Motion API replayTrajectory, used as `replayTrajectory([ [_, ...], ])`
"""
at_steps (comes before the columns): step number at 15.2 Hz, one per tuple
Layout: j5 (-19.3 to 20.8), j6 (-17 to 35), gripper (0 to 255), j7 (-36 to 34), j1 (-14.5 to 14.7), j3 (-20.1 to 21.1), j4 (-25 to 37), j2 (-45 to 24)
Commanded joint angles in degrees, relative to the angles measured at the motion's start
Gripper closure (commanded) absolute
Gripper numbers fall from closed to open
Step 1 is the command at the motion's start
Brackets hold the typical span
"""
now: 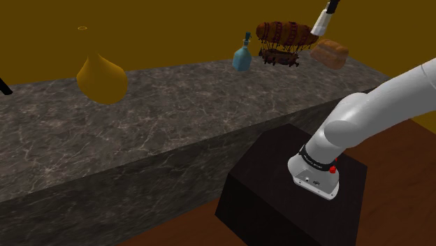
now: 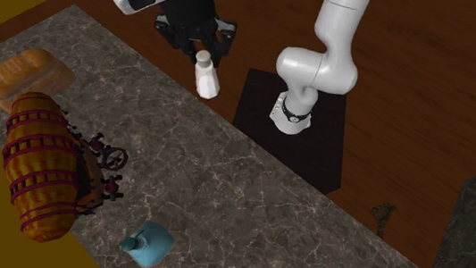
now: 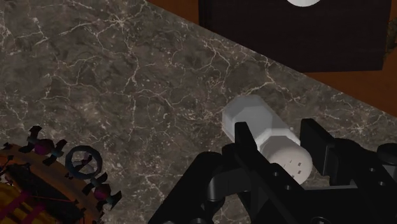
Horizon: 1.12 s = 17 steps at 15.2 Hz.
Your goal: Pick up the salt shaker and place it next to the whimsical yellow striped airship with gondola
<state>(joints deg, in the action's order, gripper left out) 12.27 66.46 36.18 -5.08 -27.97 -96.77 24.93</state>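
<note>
My black gripper (image 2: 201,53) is shut on the white salt shaker (image 2: 206,75), clasping its capped top while the body hangs below the fingers. In the wrist view the shaker (image 3: 267,135) sits between the two fingers of the gripper (image 3: 280,139), over the dark marble counter (image 3: 127,76). The striped airship with its gondola (image 1: 283,38) stands at the counter's far end. In the shoulder view the shaker (image 1: 323,22) hangs in the air just right of the airship, under the gripper (image 1: 329,9). The airship (image 2: 40,168) lies left of and below the shaker in the second exterior view.
A loaf of bread (image 1: 330,53) lies right of the airship, and a teal bottle (image 1: 242,56) stands left of it. A yellow flask-shaped vase (image 1: 101,73) stands farther left on the counter (image 1: 175,105). The dark stand (image 1: 279,192) sits on a wooden floor.
</note>
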Motion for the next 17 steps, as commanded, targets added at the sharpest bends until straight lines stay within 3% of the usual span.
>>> replayTrajectory([
  [1,0.24,0.55,255,3.93,-0.02,-3.38,3.24,-3.44],
  [6,-1.97,1.47,255,14.17,-0.72,-12.29,12.18,-13.35],
  [10,-8.22,1.27,255,24.37,-3.80,-20.24,21.67,-24.90],
  [13,-16.30,-0.70,255,32.70,-10.65,-24.48,31.27,-35.99],
  [16,-24.64,-4.87,255,38.51,-21.40,-24.66,43.46,-46.48],
  [17,-23.50,-3.33,255,38.06,-20.19,-24.44,40.96,-45.27],
])
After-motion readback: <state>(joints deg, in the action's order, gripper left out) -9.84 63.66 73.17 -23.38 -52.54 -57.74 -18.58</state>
